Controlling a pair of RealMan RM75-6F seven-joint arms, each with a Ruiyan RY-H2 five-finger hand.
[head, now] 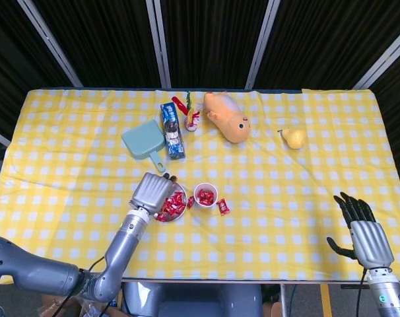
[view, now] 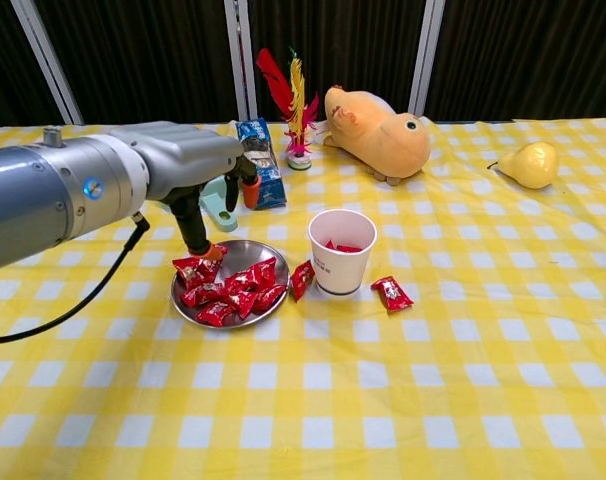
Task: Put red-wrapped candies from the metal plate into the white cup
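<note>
The metal plate (head: 182, 192) (view: 239, 249) holds several red-wrapped candies (head: 170, 206) (view: 229, 291). To its right stands the white cup (head: 205, 195) (view: 342, 262) with red candies inside. One loose candy (view: 302, 279) lies between plate and cup, another (head: 222, 207) (view: 392, 292) just right of the cup. My left hand (head: 152, 191) (view: 188, 170) hovers over the plate's left side, fingers apart and pointing down, holding nothing. My right hand (head: 362, 232) rests open near the table's front right edge, seen in the head view only.
Behind the plate lie a teal dustpan (head: 144, 142) (view: 221, 207) and a blue packet (head: 172, 130) (view: 259, 166). A feathered shuttlecock (head: 190, 113) (view: 295, 112), an orange plush toy (head: 228, 117) (view: 378, 122) and a yellow pear (head: 294, 137) (view: 531, 163) sit further back.
</note>
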